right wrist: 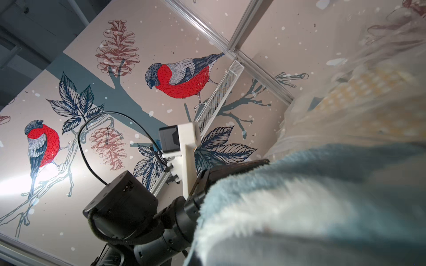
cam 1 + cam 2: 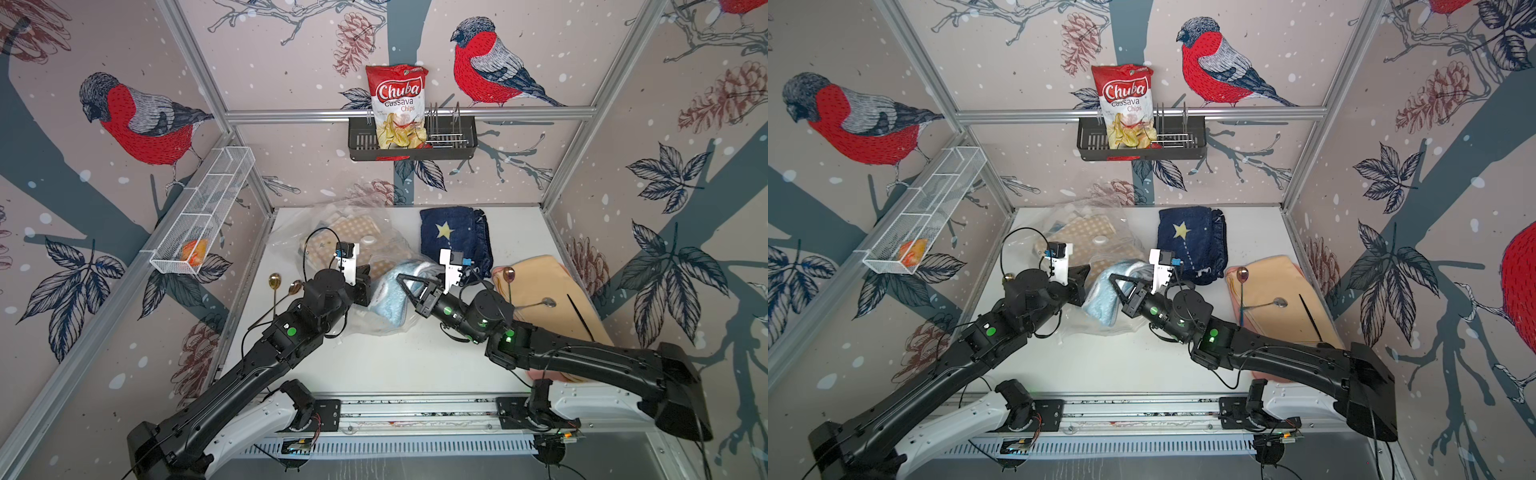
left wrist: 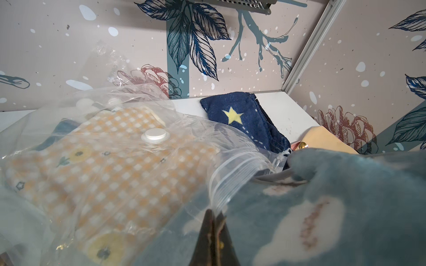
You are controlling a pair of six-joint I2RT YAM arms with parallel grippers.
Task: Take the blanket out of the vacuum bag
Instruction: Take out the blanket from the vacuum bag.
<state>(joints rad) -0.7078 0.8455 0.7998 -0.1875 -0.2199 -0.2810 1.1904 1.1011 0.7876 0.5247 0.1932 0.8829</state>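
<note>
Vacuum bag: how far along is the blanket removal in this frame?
Done: the zip-seal edge of the vacuum bag is open. In hand: the left gripper pinches that edge, while the right gripper, shut, appears to grip the light blue blanket, partly out of the mouth. Left: pulling it fully clear; the checkered blanket lies inside under the valve cap.

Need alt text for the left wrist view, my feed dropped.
The left claw is shut on the zip-seal edge of the vacuum bag, with a light blue blanket bunched beside it. Inside the bag lies a checked cloth under the valve cap; a navy star towel sits beyond on the table.
</note>
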